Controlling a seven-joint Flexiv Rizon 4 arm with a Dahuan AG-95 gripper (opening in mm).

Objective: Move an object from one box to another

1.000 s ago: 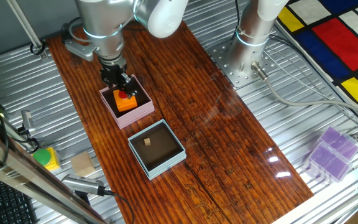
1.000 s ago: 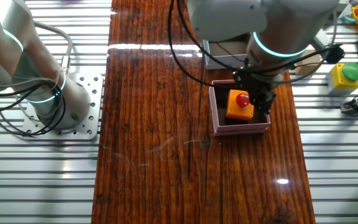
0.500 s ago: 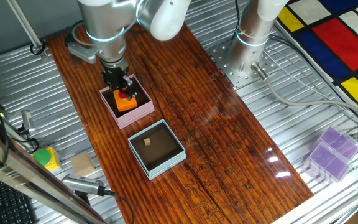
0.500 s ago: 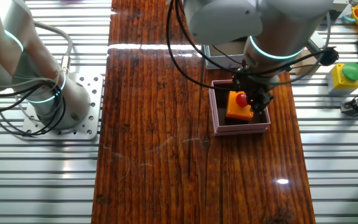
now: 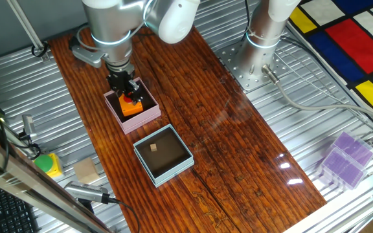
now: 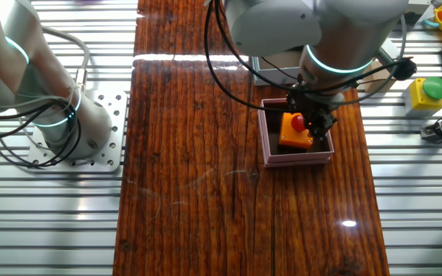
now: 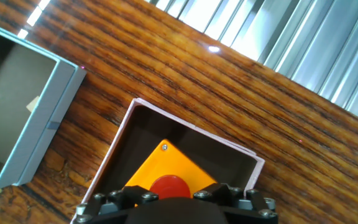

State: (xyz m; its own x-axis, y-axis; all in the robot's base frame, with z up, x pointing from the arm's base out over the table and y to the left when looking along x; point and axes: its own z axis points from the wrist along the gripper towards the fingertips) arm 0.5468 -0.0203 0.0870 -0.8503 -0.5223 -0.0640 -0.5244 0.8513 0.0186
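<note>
The pink box [image 5: 141, 120] stands on the wooden table and holds an orange block with a red button [image 5: 132, 107], lying tilted. My gripper [image 5: 127, 94] reaches down into the box, its fingers pressed against both sides of the red button [image 6: 300, 120]. In the hand view the pink box [image 7: 191, 129] and the orange block [image 7: 166, 165] sit just ahead of my gripper [image 7: 166, 193]. The light blue box [image 5: 177, 170] with a dark brown inside stands beside the pink box and holds a small tan cube [image 5: 154, 147]. It shows at the left of the hand view [image 7: 48, 118].
A second arm's base [image 5: 258, 39] is bolted at the table's far side. A yellow box with a green button [image 5: 47, 163], a wooden block [image 5: 86, 171] and a purple plastic case [image 5: 345, 158] lie off the wooden board on the metal slats.
My fingers have drawn in closer round the red button. The orange block and both boxes have stayed in place.
</note>
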